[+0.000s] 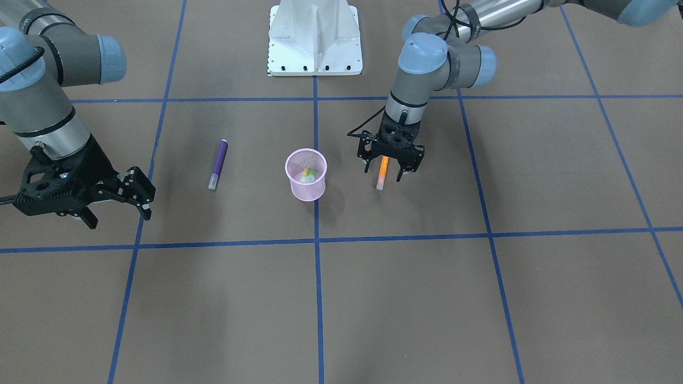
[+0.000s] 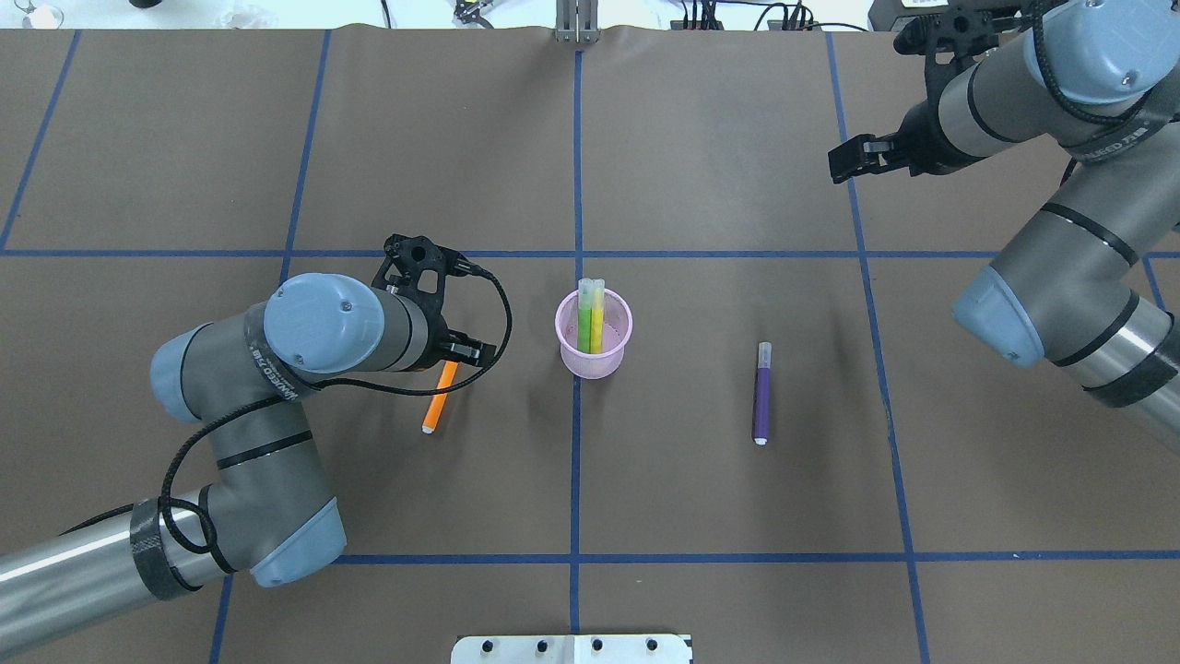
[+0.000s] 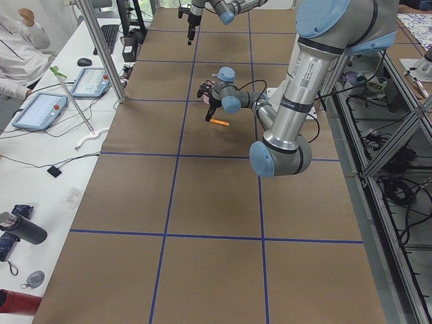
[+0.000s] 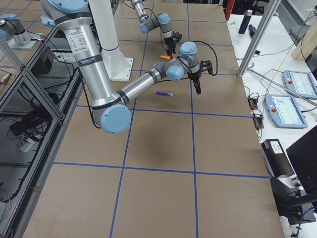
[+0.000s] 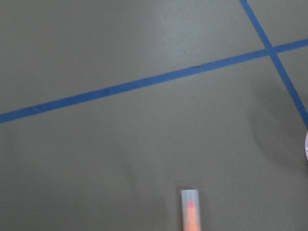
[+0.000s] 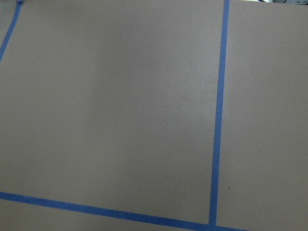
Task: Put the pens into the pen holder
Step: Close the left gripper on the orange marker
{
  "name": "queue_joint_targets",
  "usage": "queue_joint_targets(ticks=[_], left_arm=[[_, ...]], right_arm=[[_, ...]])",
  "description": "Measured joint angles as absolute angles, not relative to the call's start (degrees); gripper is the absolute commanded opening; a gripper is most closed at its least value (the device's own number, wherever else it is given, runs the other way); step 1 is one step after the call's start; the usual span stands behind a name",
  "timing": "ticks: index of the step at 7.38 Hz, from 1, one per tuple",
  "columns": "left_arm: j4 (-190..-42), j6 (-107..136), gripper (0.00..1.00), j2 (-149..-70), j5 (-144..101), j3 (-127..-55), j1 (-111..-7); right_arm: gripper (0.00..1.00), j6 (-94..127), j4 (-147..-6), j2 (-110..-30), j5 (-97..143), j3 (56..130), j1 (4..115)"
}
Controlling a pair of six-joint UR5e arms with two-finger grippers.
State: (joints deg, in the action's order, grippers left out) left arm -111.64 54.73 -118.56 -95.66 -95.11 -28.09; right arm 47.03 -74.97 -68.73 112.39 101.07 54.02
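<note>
The pink mesh pen holder stands at the table's middle and also shows in the overhead view. A green pen and a yellowish pen stand in it. An orange pen lies flat beside the holder, on my left. My left gripper is open and low over the orange pen, one finger on each side of its upper half. The left wrist view shows only the pen's pale cap end. A purple pen lies flat on the other side of the holder. My right gripper is open, empty and far from it.
The white robot base stands behind the holder. Blue tape lines cross the brown table. An operator sits at a side bench with tablets. The right wrist view shows only bare table and tape.
</note>
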Motion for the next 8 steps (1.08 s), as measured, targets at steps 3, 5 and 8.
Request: queue_joint_targets(ticks=[3,5,8], left_arm=[[-111.7,54.4,0.57,-119.1,-95.7,-94.1,-28.1],[-111.7,54.5,0.53,-119.1,-96.0,-93.9,-28.0],[-111.6,54.6,0.50,-119.0,-96.2,-93.7,-28.0]], right_arm=[[1.00,47.1,-75.0,-68.8,112.4,101.1,54.0],[1.00,47.1,-75.0,-68.9,112.3,101.1,54.0],[1.00,47.2,-74.9,-69.0,112.3,101.1,54.0]])
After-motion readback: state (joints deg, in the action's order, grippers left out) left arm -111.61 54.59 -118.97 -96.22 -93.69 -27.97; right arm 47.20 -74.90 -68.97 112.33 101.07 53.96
